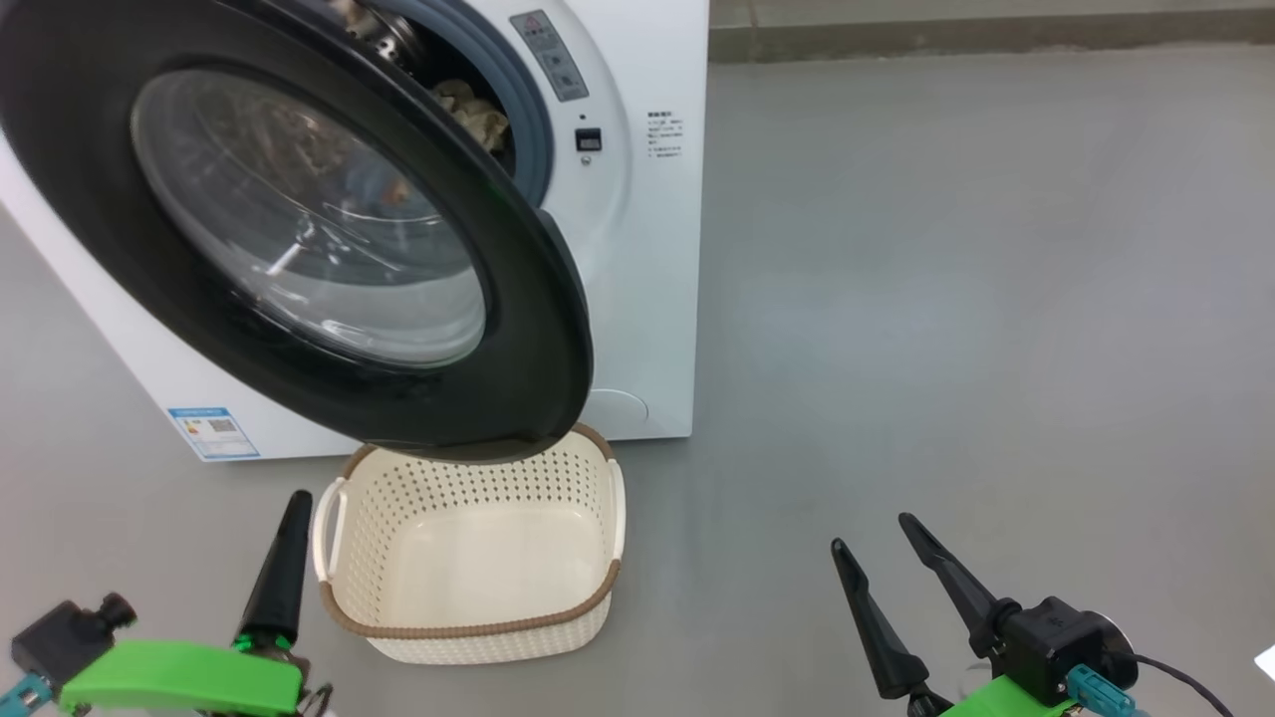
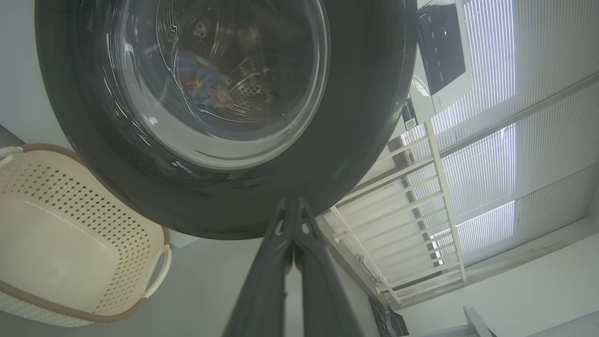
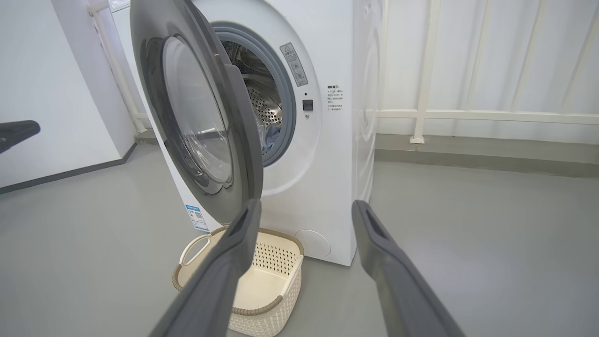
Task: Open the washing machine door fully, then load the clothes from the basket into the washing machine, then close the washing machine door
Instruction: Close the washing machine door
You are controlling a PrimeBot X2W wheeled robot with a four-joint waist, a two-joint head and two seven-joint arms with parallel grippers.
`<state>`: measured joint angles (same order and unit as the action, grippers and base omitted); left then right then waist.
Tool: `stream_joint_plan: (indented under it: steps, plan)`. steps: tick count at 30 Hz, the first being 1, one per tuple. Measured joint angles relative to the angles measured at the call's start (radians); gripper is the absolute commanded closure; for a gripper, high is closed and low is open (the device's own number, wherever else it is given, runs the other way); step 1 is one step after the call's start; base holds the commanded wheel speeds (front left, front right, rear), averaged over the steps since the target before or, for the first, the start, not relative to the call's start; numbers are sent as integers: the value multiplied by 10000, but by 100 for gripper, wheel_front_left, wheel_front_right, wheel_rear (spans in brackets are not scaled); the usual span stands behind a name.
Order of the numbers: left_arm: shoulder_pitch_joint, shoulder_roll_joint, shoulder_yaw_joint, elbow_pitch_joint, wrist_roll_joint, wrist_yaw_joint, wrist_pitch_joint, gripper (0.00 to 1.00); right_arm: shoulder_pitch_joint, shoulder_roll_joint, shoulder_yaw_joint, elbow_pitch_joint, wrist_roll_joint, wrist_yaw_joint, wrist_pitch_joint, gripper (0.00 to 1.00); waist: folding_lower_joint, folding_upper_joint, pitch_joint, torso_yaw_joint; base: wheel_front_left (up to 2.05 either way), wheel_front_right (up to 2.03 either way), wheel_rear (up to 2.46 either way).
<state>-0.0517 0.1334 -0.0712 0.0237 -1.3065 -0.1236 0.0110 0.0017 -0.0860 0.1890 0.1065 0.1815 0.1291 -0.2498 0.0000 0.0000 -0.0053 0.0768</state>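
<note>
The washing machine [image 1: 637, 249] stands at the upper left with its door [image 1: 518, 329] swung partway out, hanging over the basket's back edge. Through the gap, cream fabric of the clothes [image 1: 476, 112] lies in the drum; blue fabric [image 2: 201, 86] shows through the glass. The basket [image 1: 468, 629] sits empty on the floor in front of the machine. My left gripper [image 1: 296, 503] is shut on nothing, just left of the basket and below the door [image 2: 365, 117], fingertips [image 2: 292, 203] pressed together. My right gripper [image 1: 872, 533] stands open and empty, well to the right of the basket.
Grey floor stretches wide to the machine's right [image 1: 946, 299]. A white railing [image 3: 421, 112] and curtains run along the wall behind. In the right wrist view the door [image 3: 201, 107] stands between the drum opening and the left side, above the basket [image 3: 276, 257].
</note>
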Motion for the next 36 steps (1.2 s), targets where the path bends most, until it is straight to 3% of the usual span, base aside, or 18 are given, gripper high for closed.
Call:
stream_joint_plan:
  steps: [7, 12, 19, 23, 25, 26, 27, 36]
  plan:
    - [593, 1026, -1185, -117, 2408, -2, -2173, 100, 25, -81, 230, -100, 59, 0, 0, 0, 0, 0, -257, 262, 0, 0, 0]
    - [761, 1338, -1505, 541, 4930, -38, -2592, 100, 29, -86, 242, -111, 59, 0, 0, 0, 0, 0, -339, 412, 0, 0, 0]
    - [1085, 489, -688, 384, 8452, 132, -2625, 100, 35, -79, 286, -105, 61, 0, 0, 0, 0, 0, -369, 512, 0, 0, 0]
    - [1442, 29, -309, 290, 9354, 90, -2625, 100, 36, -69, 299, -94, 59, 0, 0, 0, 0, 0, -349, 512, 0, 0, 0]
    - [1526, -119, -171, 284, 9637, 42, -2625, 57, 36, -59, 299, -86, 59, 0, 0, 0, 0, 0, -329, 513, 0, 0, 0]
    - [1545, -188, -113, 284, 9731, 40, -2625, 18, 36, -50, 297, -81, 59, 0, 0, 0, 0, 0, -320, 516, 0, 0, 0]
    - [1549, -249, -75, 284, 9783, 31, -2625, 0, 36, -38, 297, -73, 59, 0, 0, 0, 0, 0, -312, 522, 0, 0, 0]
    - [1548, -460, -58, 414, 9787, -44, -2635, 0, 36, 35, 295, 31, 59, 0, 0, 0, 0, 0, -247, 585, 0, 0, 0]
